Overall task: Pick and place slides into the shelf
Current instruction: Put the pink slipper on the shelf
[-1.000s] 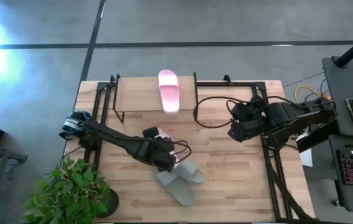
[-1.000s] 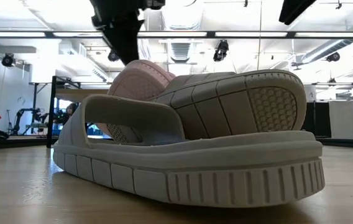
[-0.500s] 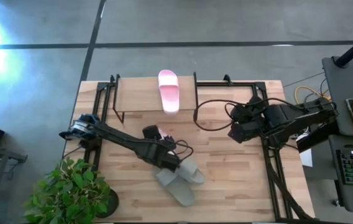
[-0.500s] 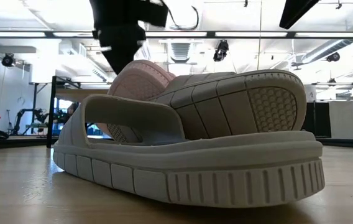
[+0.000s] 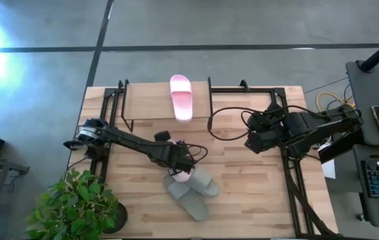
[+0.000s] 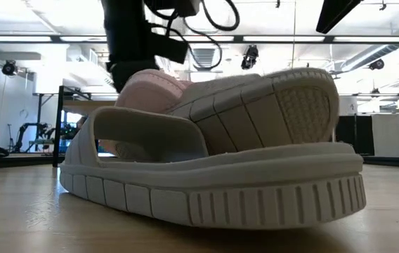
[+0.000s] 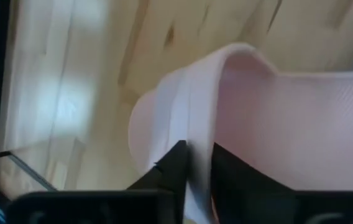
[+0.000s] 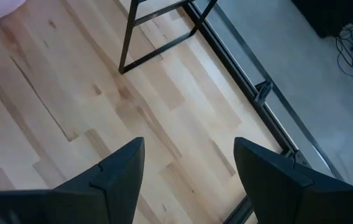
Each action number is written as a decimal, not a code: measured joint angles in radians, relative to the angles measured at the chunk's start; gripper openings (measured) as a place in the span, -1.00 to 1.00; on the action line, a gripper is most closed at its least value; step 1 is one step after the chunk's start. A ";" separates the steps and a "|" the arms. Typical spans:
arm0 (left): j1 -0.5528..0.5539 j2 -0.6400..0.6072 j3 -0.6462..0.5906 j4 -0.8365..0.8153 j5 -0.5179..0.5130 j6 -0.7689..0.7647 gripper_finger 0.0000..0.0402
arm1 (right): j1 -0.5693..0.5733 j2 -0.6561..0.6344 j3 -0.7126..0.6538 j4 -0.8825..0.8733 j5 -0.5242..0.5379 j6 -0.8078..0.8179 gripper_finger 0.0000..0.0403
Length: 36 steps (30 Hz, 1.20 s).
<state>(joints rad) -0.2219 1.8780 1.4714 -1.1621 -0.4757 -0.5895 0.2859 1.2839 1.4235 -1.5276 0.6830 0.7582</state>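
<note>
We see our left gripper at the middle of the light wooden tabletop, its two dark fingers clamped on the edge of a soft pale pink slide sandal. That sandal lies against the pile of two grey-green slide sandals, whose long axes run diagonally toward the table's front right; in the low view one lies flat, the other leans on it with its sole showing. The other pale pink slide sandal rests on the low wood-topped shelf with thin black frame at the table's back, long axis running front to back. Our right gripper waits above the table's right side, fingers spread wide, holding nothing.
</note>
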 joint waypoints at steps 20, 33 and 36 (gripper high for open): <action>-0.223 -0.312 0.249 -0.198 -0.221 -0.002 -1.00 | 0.000 0.000 -0.001 -0.001 0.037 -0.003 0.19; 0.066 -0.334 0.149 -0.399 -0.531 0.106 -1.00 | -0.001 0.000 0.000 0.002 0.100 0.000 0.19; 0.168 -0.427 0.045 -0.310 -0.536 0.160 -1.00 | -0.003 0.000 -0.001 0.010 0.105 0.002 0.19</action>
<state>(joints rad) -0.0540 1.4512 1.5162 -1.4724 -1.0116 -0.4290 0.2829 1.2842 1.4227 -1.5174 0.7881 0.7603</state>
